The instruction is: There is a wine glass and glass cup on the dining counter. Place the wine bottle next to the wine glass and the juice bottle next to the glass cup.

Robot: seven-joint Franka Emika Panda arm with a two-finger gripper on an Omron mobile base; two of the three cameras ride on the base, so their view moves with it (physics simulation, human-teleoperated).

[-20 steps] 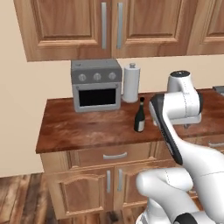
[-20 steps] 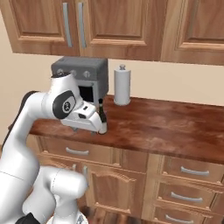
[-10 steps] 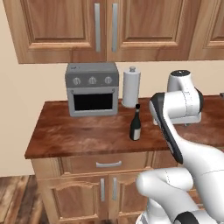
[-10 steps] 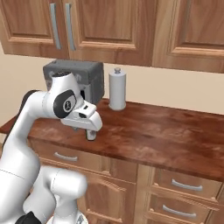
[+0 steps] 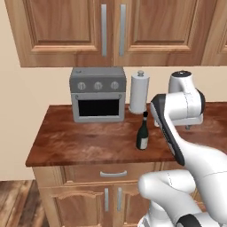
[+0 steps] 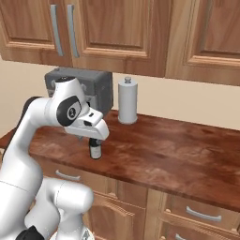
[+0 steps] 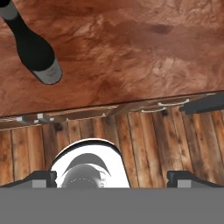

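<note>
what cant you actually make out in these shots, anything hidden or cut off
- Wine bottle: right base view, neck and upper body hidden behind the robot's wrist; in the hand view its top is cut off by the upper left edge.
- Wine bottle label: left base view, too small to read.
- End effector: hand view, just the finger tips rise at the bottom edge.
- Toaster oven: right base view, partly hidden by the arm.

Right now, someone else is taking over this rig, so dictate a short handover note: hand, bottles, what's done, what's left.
Hand: open, holding nothing, above the counter's front edge.
Wine bottle: upright on the wall counter, in front of the paper-towel roll, right of the toaster oven. Untouched.
Done: nothing placed.
Left: grasp the wine bottle, take it to the wine glass on the dining counter, then put the juice bottle by the glass cup.
</note>
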